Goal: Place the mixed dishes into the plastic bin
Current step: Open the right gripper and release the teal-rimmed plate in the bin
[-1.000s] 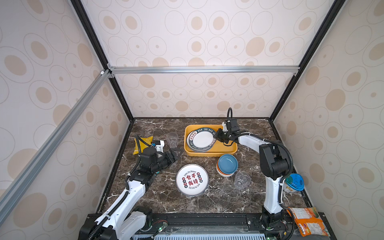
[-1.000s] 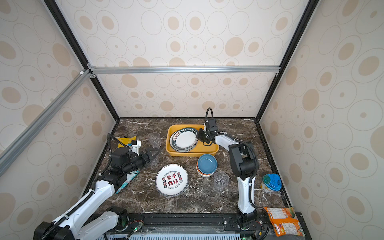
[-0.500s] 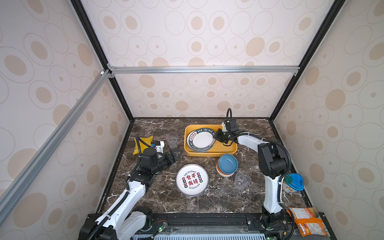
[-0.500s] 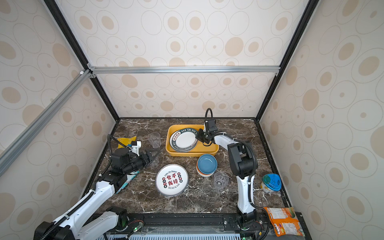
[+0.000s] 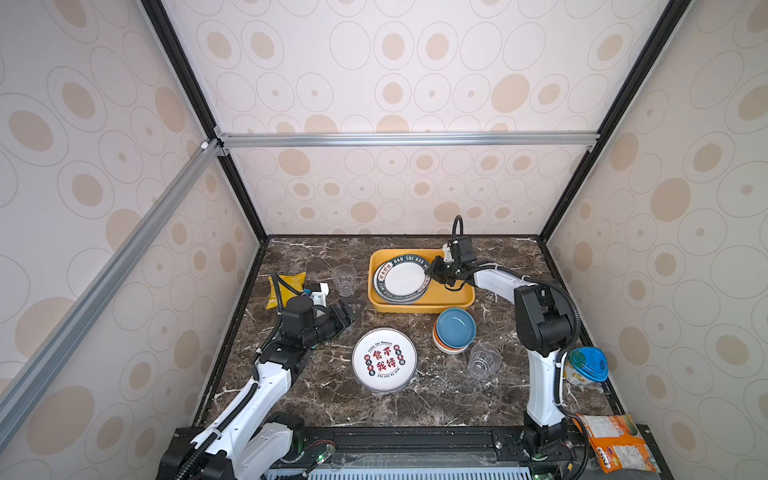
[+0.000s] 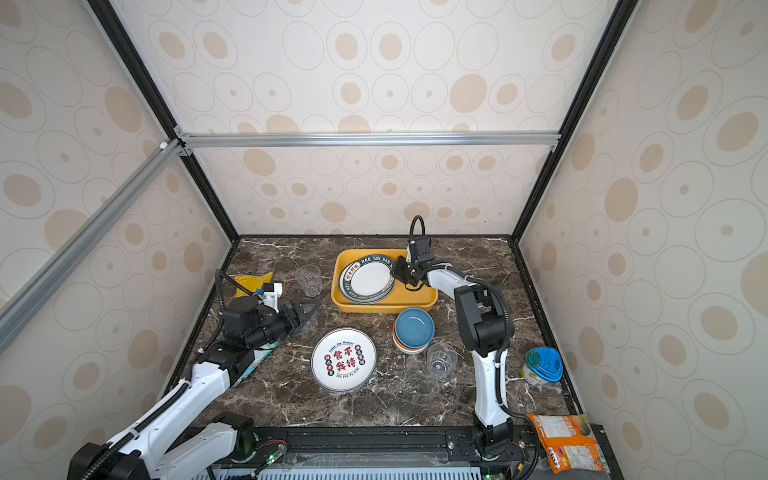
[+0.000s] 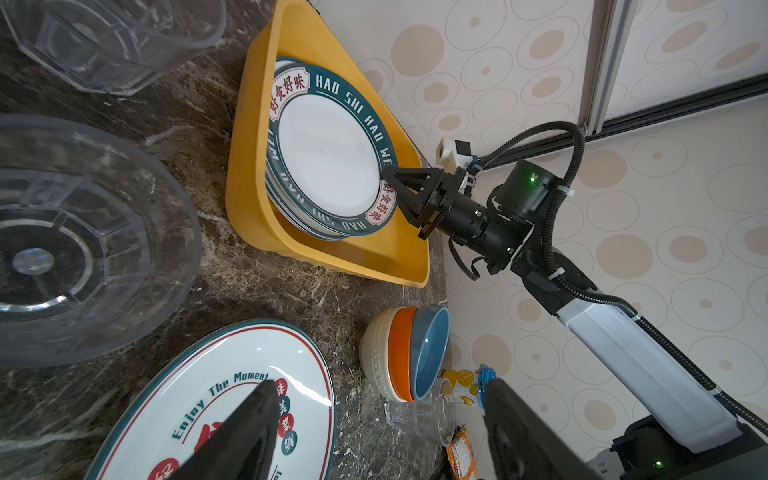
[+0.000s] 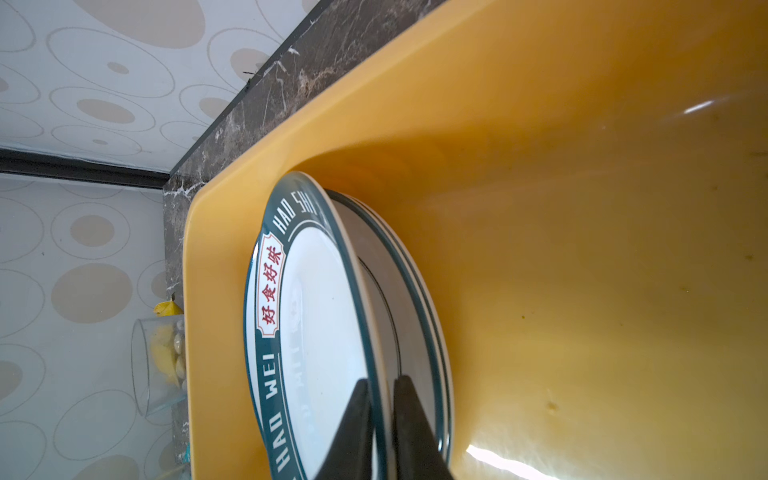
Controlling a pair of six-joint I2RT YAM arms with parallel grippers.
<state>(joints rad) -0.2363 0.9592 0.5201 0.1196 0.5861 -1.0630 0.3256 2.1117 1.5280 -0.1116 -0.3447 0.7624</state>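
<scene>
The plastic bin (image 5: 419, 308) (image 6: 382, 308) is a yellow tray at the back of the table. A stack of green-rimmed plates (image 5: 401, 277) (image 7: 328, 158) lies in it. My right gripper (image 5: 432, 272) (image 8: 380, 386) is shut on the right rim of the top plate (image 8: 320, 332), which is tilted above the others. My left gripper (image 5: 353, 309) (image 7: 380, 388) hovers open and empty, left of the red-character plate (image 5: 384, 360) (image 7: 232, 386). Nested bowls (image 5: 455, 328), blue on top, stand in front of the bin. Clear cups (image 5: 484, 360) (image 5: 343, 279) (image 7: 83, 241) are on the table.
A yellow snack bag (image 5: 286, 286) lies at the far left behind my left arm. A blue-lidded tub (image 5: 588, 365) sits at the table's right edge. An orange packet (image 5: 615, 442) lies at the front right corner. Patterned walls enclose three sides.
My right gripper has shifted slightly left over the bin with the plate's rim between its fingers. The left arm has stayed still.
</scene>
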